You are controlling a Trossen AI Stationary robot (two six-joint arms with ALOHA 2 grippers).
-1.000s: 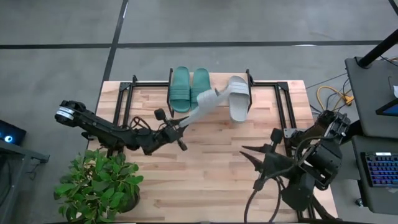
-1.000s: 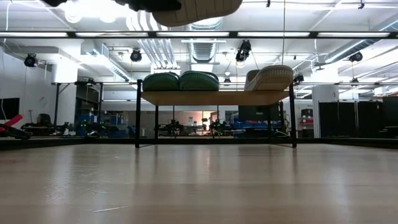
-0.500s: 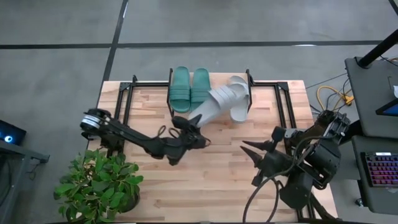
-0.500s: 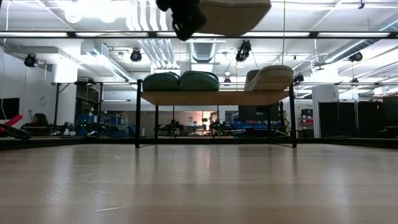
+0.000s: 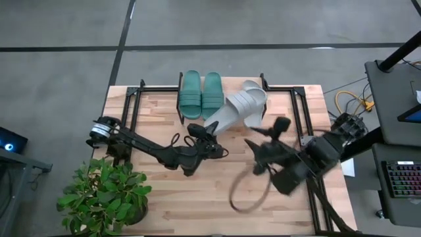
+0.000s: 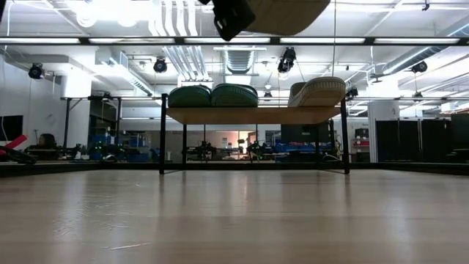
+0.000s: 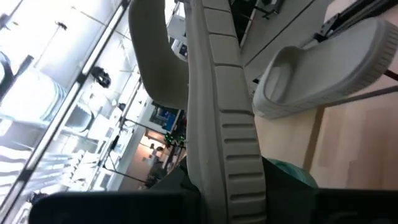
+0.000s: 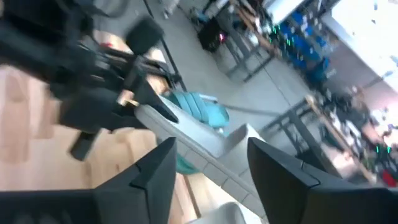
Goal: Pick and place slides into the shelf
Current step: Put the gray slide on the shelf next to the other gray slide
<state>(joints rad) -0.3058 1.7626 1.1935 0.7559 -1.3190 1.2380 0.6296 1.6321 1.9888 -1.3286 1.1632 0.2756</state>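
Observation:
The shelf (image 6: 256,115) stands at the table's far middle. On it rest two teal slides (image 5: 200,93) side by side and one grey slide (image 6: 319,92) on its sole at the right. My left gripper (image 5: 209,129) is shut on a second grey slide (image 5: 235,107), held high above the table with its toe over the shelf's grey slide. In the low view this slide (image 6: 287,10) shows at the top edge. My right gripper (image 8: 211,180) is open and holds nothing; it hangs over the table's right middle (image 5: 264,135), near the held slide. My left gripper pinches the grey slide's heel end (image 5: 214,123) between its two fingers. The fingers lie about level and come from the table's near left, along the slide. The slide is lifted clear, reaching out past the fingers toward the shelf, its ribbed strap (image 5: 241,101) facing up.
A potted plant (image 5: 105,194) stands at the near left corner. Black metal frames (image 5: 131,99) (image 5: 304,108) flank the shelf. A cable loop (image 5: 248,194) hangs under my right arm. A desk with a keyboard (image 5: 402,178) is off the right edge.
My left gripper has carried the grey slide a little toward the table's right and has rolled; the slide's toe has swung from beside the teal slides to over the shelf's grey slide. My right arm has swung toward the table's left, nearer the held slide.

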